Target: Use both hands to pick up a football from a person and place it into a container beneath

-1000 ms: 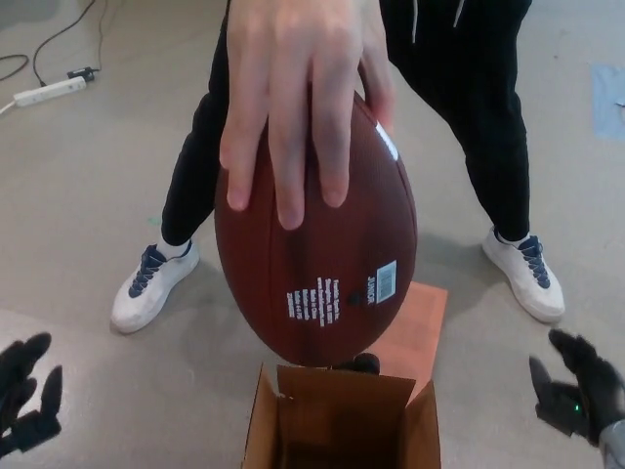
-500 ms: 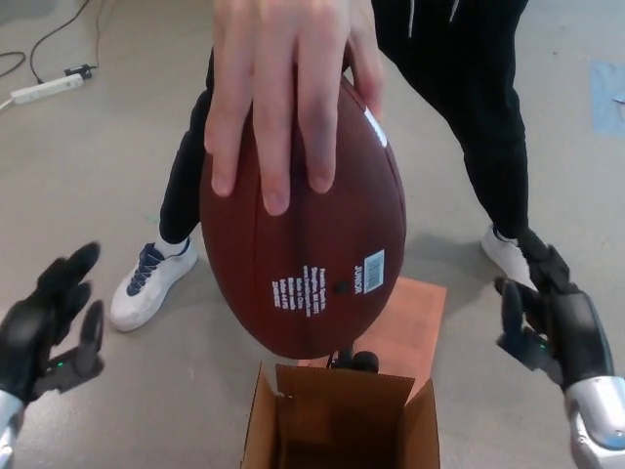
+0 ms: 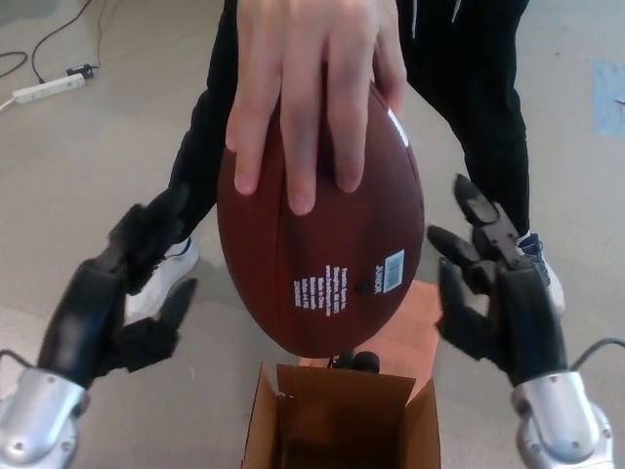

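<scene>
- A brown football (image 3: 322, 230) is held upright, point down, in mid-air by a person's hand (image 3: 312, 83) gripping its upper half from above, fingers spread over the leather.
- White print and a barcode label are seen on the football's lower face.
- The football's lower tip hangs directly above an open cardboard box (image 3: 342, 420) set on the floor (image 3: 78, 176); ball and box are apart.
- The left hand (image 3: 122, 293) is raised beside the football's left flank, fingers spread and holding nothing; no contact is seen.
- The right hand (image 3: 493, 283) is raised beside the right flank, fingers splayed, likewise empty and clear of the ball.
- A flat orange sheet lies behind the box.
- The person's black trousers (image 3: 469, 107) and white sneakers (image 3: 156, 278) are seen behind the ball.
- A white power strip (image 3: 44, 91) lies toward the floor's far left corner.
</scene>
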Controlling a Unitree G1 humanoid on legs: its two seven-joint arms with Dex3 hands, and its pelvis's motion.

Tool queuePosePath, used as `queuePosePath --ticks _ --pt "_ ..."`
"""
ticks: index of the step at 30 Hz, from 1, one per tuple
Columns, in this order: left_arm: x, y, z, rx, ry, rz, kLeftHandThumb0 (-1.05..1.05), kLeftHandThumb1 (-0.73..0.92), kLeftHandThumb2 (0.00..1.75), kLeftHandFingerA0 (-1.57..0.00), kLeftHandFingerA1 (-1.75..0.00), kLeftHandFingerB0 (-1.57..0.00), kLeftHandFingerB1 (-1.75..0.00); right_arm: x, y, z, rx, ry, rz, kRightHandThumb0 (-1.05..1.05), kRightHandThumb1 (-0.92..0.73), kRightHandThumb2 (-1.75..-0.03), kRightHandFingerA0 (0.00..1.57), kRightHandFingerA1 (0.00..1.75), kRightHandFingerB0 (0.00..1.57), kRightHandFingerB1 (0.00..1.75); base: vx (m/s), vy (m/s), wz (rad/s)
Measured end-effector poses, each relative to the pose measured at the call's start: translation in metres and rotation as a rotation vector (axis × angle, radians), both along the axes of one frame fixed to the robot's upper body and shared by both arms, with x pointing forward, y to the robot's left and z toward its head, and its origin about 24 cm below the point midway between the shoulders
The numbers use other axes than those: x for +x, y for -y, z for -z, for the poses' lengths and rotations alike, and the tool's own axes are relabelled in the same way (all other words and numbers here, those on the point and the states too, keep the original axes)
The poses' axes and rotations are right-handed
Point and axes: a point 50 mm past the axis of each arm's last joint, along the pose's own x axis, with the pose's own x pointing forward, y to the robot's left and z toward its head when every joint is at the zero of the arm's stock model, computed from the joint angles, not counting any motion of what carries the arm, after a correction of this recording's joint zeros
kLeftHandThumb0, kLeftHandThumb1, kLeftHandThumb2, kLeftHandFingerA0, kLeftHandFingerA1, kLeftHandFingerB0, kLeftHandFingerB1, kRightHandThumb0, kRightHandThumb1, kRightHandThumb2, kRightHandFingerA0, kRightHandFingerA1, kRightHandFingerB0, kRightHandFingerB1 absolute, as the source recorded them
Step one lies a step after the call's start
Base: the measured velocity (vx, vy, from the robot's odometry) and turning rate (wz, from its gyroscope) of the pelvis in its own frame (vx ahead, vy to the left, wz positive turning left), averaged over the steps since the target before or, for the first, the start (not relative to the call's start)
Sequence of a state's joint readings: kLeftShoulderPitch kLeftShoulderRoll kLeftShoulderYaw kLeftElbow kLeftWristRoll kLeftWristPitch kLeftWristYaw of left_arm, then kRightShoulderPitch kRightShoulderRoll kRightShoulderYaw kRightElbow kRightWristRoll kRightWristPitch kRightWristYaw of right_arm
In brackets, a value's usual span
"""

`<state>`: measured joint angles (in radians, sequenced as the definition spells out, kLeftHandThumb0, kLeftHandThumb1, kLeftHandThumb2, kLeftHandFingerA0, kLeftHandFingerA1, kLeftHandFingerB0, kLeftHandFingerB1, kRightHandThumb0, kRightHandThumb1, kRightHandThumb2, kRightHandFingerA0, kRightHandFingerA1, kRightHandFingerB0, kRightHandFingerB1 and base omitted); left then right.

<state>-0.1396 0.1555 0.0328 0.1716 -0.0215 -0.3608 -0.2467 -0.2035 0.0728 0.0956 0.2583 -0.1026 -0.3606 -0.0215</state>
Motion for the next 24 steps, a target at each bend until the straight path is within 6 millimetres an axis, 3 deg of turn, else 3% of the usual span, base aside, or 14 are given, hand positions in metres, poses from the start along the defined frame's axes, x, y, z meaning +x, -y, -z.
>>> queuePosePath --ticks 1,4,5,8,9,11,12,13,14,16,17,24 --pt "-0.002 0.007 -0.004 -0.011 0.018 0.02 -0.83 0.85 0.68 -0.14 -0.26 -0.12 -0.25 -0.003 -0.007 -0.003 0.01 0.016 -0.019 -0.87 -0.82 -1.13 0.02 0.11 0.03 0.15 0.0 0.0 0.0" --pt "-0.006 0.027 -0.015 -0.057 0.061 0.07 -0.82 0.85 0.67 -0.14 -0.25 -0.13 -0.25 -0.011 -0.026 -0.011 0.045 0.048 -0.069 -0.78 -0.77 -1.13 0.0 0.17 0.01 0.21 0.0 0.0 0.0" --pt "-0.008 0.032 -0.019 -0.081 0.074 0.077 -0.91 0.74 1.04 -0.02 -0.35 -0.1 -0.36 -0.013 -0.03 -0.014 0.059 0.06 -0.079 -0.77 -0.77 -1.13 0.0 0.18 0.01 0.2 0.0 0.0 0.0" --pt "-0.012 0.043 -0.031 -0.144 0.113 0.084 -0.88 0.77 1.06 -0.03 -0.34 -0.11 -0.36 -0.019 -0.042 -0.022 0.094 0.086 -0.102 -0.75 -0.78 -1.15 0.0 0.19 0.0 0.2 0.0 0.0 0.0" --pt "-0.013 0.047 -0.036 -0.17 0.131 0.084 -0.88 0.79 1.07 -0.03 -0.36 -0.09 -0.36 -0.022 -0.046 -0.025 0.109 0.097 -0.107 -0.79 -0.76 -1.01 0.0 0.15 0.0 0.17 0.0 0.0 0.0" --pt "-0.016 0.054 -0.045 -0.211 0.158 0.083 -0.85 0.78 1.08 -0.02 -0.34 -0.11 -0.36 -0.026 -0.05 -0.031 0.138 0.112 -0.099 -0.79 -0.77 -1.01 0.0 0.16 0.01 0.17 0.0 0.0 0.0" --pt "-0.017 0.055 -0.047 -0.22 0.165 0.082 -0.81 0.75 1.08 0.0 -0.34 -0.15 -0.39 -0.027 -0.051 -0.032 0.142 0.116 -0.097 -0.77 -0.92 -0.74 0.0 0.2 0.0 0.21 0.0 0.0 0.0" --pt "-0.018 0.058 -0.051 -0.237 0.172 0.079 -0.81 0.75 1.08 0.0 -0.34 -0.15 -0.39 -0.027 -0.052 -0.034 0.149 0.122 -0.088 -0.77 -0.92 -0.74 0.0 0.2 0.0 0.21 0.0 0.0 0.0" --pt "-0.019 0.06 -0.053 -0.252 0.173 0.073 -0.79 0.84 0.71 -0.11 -0.28 -0.16 -0.27 -0.028 -0.052 -0.036 0.154 0.123 -0.081 -0.79 -0.77 -1.02 0.0 0.16 0.0 0.17 0.0 0.0 0.0" --pt "-0.019 0.063 -0.054 -0.269 0.166 0.064 -0.79 0.83 0.73 -0.11 -0.27 -0.15 -0.27 -0.028 -0.053 -0.036 0.158 0.12 -0.07 -0.78 -0.75 -0.96 0.0 0.19 0.0 0.19 0.0 0.0 0.0" --pt "-0.018 0.064 -0.054 -0.278 0.159 0.057 -0.78 0.74 1.04 -0.05 -0.36 -0.1 -0.36 -0.027 -0.053 -0.036 0.16 0.115 -0.063 -0.73 -0.79 -1.16 0.0 0.21 0.0 0.22 0.0 0.0 0.0" --pt "-0.01 0.071 -0.054 -0.308 0.106 0.021 -0.79 0.72 1.02 -0.05 -0.32 -0.1 -0.33 -0.023 -0.053 -0.035 0.168 0.082 -0.027 -0.75 -0.79 -1.15 0.0 0.19 0.01 0.21 0.0 0.0 0.0"
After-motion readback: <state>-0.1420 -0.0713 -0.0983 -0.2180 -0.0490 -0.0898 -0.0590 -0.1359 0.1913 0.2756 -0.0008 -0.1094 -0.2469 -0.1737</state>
